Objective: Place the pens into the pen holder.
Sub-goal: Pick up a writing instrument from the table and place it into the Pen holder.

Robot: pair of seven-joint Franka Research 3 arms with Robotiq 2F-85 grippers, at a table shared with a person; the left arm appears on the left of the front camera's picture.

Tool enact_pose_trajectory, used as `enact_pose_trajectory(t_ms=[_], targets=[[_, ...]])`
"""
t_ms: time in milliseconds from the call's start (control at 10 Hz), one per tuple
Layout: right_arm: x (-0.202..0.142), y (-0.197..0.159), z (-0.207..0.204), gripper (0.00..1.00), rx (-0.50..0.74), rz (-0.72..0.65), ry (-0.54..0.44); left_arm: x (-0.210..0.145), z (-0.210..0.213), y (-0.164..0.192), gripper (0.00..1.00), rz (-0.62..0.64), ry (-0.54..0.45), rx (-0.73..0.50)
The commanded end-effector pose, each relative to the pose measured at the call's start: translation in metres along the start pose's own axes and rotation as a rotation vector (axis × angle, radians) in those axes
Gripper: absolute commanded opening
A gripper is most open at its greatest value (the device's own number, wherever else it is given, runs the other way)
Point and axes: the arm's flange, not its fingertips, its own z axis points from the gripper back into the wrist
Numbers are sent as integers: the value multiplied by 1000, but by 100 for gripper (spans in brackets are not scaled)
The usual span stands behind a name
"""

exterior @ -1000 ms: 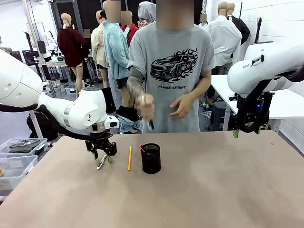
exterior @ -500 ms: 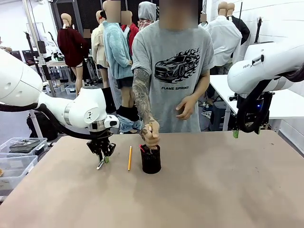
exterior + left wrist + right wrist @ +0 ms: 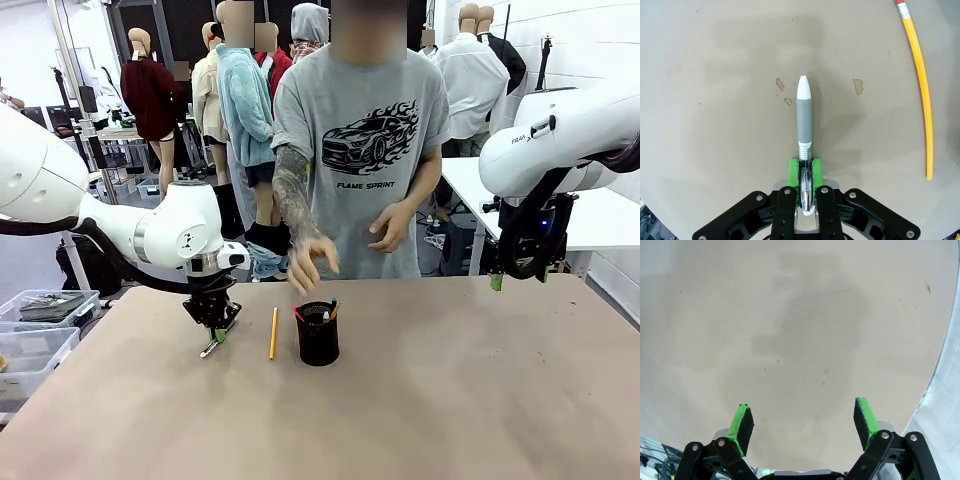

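Note:
My left gripper [image 3: 217,336] is down at the table, left of the holder, shut on a pen with a grey body and white tip [image 3: 804,116]. In the front view that pen [image 3: 209,348] slants out below the fingers. A yellow pencil [image 3: 273,333] lies flat between this gripper and the black mesh pen holder [image 3: 318,340], and it runs along the right side of the left wrist view [image 3: 920,90]. The holder has pens standing in it, one with a red end. The person's hand [image 3: 310,262] hovers open just above it. My right gripper [image 3: 805,422] hangs open and empty over bare table, high at the far right [image 3: 497,282].
Clear plastic bins [image 3: 40,322] stand off the table's left edge. A white table [image 3: 600,215] stands behind my right arm. The person stands at the far edge, behind the holder. The table's edge [image 3: 940,365] curves down the right side of the right wrist view.
My left gripper has closed on the grey and white pen. The person's hand came down to the holder, left a pen in it and lifted away. The right arm has not moved.

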Motion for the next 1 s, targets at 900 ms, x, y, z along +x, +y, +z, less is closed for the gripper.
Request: enact_pose_trajectory(t_ms=[900], targets=[[0, 0, 0, 100, 0, 0, 7, -121, 106, 1, 0, -486, -996, -729]])
